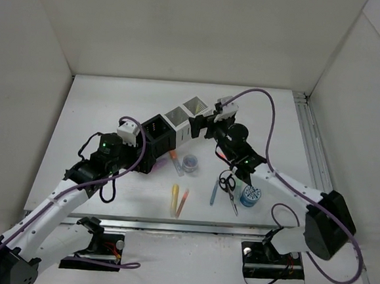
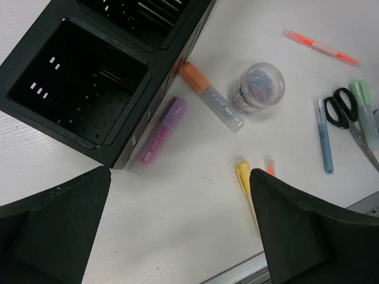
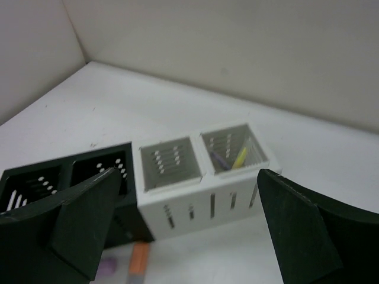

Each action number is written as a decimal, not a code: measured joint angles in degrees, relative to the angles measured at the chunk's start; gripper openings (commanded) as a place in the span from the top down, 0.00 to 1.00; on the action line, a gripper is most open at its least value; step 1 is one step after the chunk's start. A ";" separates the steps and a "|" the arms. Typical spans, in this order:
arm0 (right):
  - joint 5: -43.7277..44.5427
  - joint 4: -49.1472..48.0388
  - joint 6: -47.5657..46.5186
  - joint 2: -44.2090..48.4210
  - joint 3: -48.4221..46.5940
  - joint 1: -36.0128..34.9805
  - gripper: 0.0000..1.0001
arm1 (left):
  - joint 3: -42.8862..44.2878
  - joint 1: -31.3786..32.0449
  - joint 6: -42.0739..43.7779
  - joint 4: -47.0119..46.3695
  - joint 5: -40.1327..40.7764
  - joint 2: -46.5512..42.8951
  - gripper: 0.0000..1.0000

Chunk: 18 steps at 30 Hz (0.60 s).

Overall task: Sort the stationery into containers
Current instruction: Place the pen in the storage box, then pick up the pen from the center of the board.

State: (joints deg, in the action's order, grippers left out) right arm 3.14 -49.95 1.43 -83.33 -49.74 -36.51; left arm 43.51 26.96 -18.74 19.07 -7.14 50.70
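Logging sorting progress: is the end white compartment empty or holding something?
Holding something: the right wrist view shows a yellow item and a purplish one inside the end white compartment.

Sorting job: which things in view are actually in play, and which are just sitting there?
Job:
organiser
pens already in its end white compartment
loose on the table: pink marker, orange marker, clip tub, scissors, blue pen, yellow pen, tape roll

Not job:
purple cables
side rail
enclosure walls
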 measured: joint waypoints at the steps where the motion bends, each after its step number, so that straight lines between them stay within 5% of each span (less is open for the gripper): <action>1: 1.40 4.26 1.92 3.06 0.72 -1.25 0.02 | 0.00 0.07 -0.04 -0.11 -0.28 -0.02 0.01; 10: 7.08 45.81 21.00 12.90 2.62 -6.67 0.02 | -0.24 0.74 -0.55 -1.40 -1.90 -0.22 0.01; 18: 2.21 58.01 31.78 8.46 7.80 -10.84 0.02 | -2.60 0.79 -1.53 -2.71 -2.56 -0.22 0.00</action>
State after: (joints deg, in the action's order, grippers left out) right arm 5.34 8.05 33.21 -74.87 -41.93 -47.35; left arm 40.91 27.75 -20.27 16.36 -9.69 50.48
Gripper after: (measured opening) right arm 0.978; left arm 0.996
